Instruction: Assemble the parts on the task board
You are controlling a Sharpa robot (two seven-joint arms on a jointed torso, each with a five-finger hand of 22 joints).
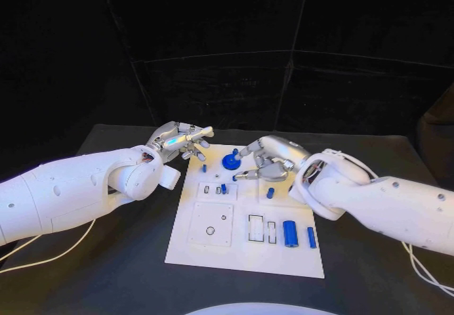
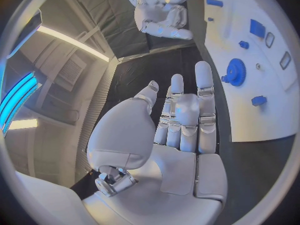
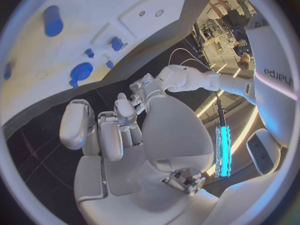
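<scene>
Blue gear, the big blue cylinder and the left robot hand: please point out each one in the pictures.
blue gear (image 1: 230, 159), head view, its round top.
big blue cylinder (image 1: 290, 233), head view, middle of its side.
left robot hand (image 1: 178, 140), head view, back of the hand.

Task board (image 1: 244, 252) lies at centre of the worktop (image 1: 113, 262). On the board, head view: gear (image 1: 230, 161) at 12 o'clock near the far edge; small peg (image 1: 271, 193) at 2 o'clock of board centre; cylinder (image 1: 290, 233) at 4 o'clock, with a thinner rod (image 1: 311, 237) just beside it on its 3 o'clock side. Left hand (image 1: 180, 142) sits at 10 o'clock, over the board's far-left corner. Right hand (image 1: 268, 161) sits at 1 o'clock, above the board, just beside the gear on its 3 o'clock side.
</scene>
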